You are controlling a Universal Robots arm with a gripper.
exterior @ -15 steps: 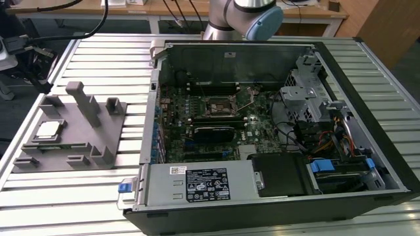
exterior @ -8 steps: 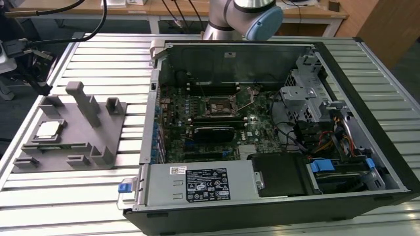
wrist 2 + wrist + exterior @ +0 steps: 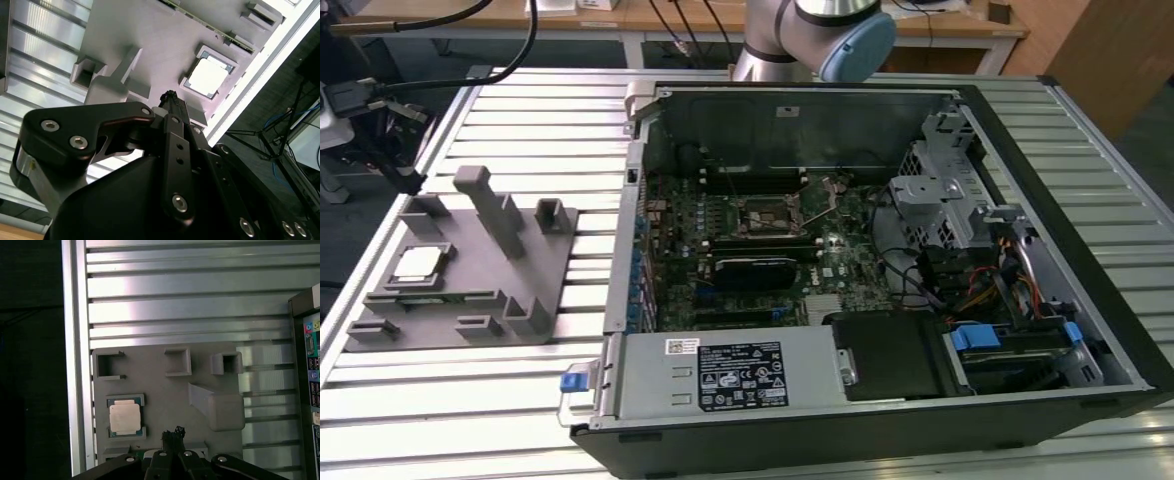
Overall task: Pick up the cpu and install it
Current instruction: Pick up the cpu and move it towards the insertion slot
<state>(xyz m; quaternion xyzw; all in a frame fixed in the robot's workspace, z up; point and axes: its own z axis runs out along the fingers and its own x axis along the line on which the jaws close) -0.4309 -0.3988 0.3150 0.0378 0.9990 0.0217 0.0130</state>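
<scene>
The cpu point(image 3: 418, 263) lies flat, silver top up, in a shallow square pocket of a grey fixture plate point(image 3: 470, 285). The plate sits on the slatted metal worktop point(image 3: 454, 400) at the exterior view's left, just beside the open computer case point(image 3: 1107, 330). The cpu is well apart from the bare socket point(image 3: 767, 215) on the board inside the case.

In the first wrist view the gripper point(image 3: 173, 432) hangs over the fixture plate point(image 3: 160, 375), its tips near the cpu point(image 3: 124, 418) but off to one side of the pocket and not touching it. In the second wrist view the gripper point(image 3: 169, 97) looks narrow, its fingertips brought together with nothing between them, and the cpu point(image 3: 209, 77) sits untouched in its pocket beyond the tips. The tall post of the fixture point(image 3: 216, 407) stands up close to the gripper on the other side from the cpu. The arm's blue-capped joint point(image 3: 854, 45) shows behind the case in the exterior view.
</scene>
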